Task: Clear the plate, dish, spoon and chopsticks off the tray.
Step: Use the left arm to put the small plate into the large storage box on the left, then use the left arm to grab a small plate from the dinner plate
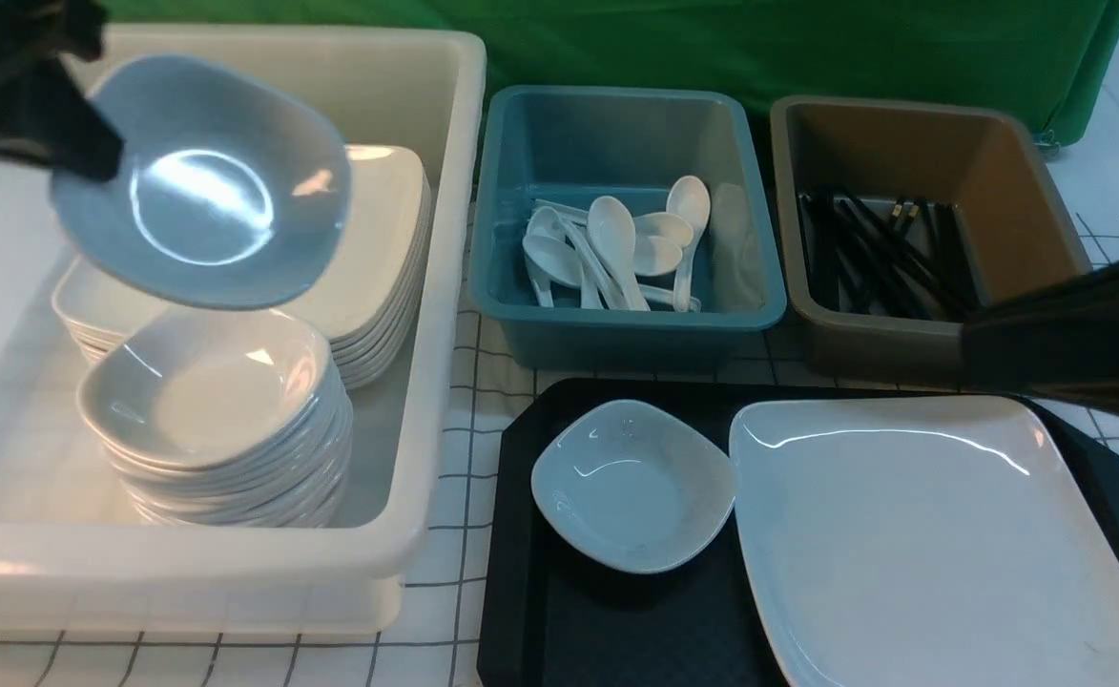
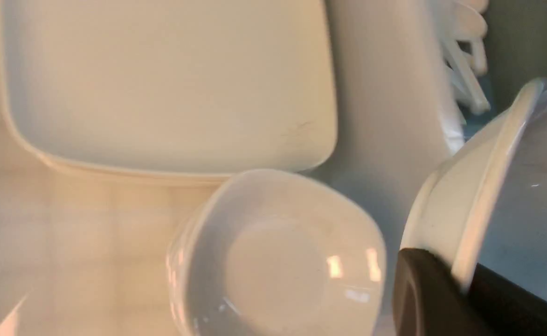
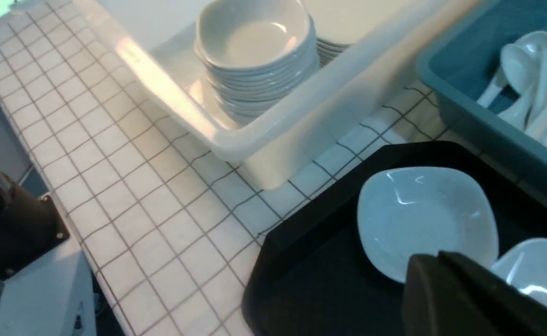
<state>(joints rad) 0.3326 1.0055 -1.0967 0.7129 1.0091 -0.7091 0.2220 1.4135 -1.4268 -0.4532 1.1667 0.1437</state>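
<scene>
My left gripper (image 1: 92, 153) is shut on the rim of a small white dish (image 1: 201, 181), held tilted above the white bin. In the left wrist view the fingers (image 2: 422, 289) pinch that dish's (image 2: 511, 186) edge. A second small dish (image 1: 631, 487) sits on the black tray (image 1: 521, 572), with the large white plate (image 1: 931, 544) beside it. My right gripper (image 1: 979, 358) hangs shut and empty over the tray's far right; its tips (image 3: 434, 259) are high above the plate. No spoon or chopsticks lie on the tray.
The white bin (image 1: 445, 286) holds a stack of small dishes (image 1: 216, 420) and a stack of plates (image 1: 378, 239). Behind the tray, a blue bin (image 1: 616, 334) holds white spoons (image 1: 616, 248) and a brown bin (image 1: 864, 353) holds black chopsticks (image 1: 883, 253). A checked cloth (image 1: 464, 458) covers the table.
</scene>
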